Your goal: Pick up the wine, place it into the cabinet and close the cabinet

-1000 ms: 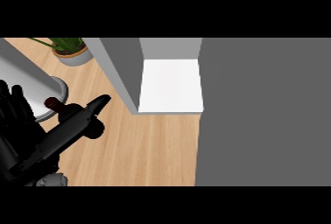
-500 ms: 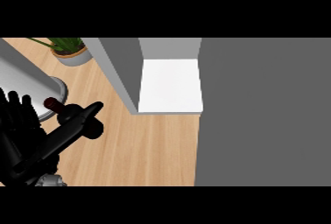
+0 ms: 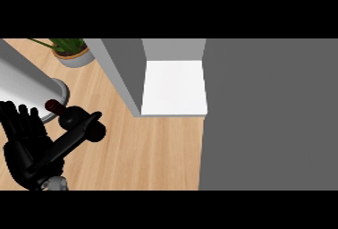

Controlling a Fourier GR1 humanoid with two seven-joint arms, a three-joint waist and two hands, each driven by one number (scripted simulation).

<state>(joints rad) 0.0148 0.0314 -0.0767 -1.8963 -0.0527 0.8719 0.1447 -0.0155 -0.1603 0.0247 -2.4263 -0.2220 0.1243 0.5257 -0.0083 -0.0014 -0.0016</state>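
Your left hand was still open at the wine, well left of the open cabinet; grasping, placing and closing remained.

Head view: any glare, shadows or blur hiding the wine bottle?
Head view: lighting is flat, with no glare on the wooden floor and no hard shadows. No blur. The wine bottle is dark against a black hand, so their outlines merge; only its reddish cap stands out. The cabinet's white shelf is bright and evenly lit, and the potted plant is cropped at the top.
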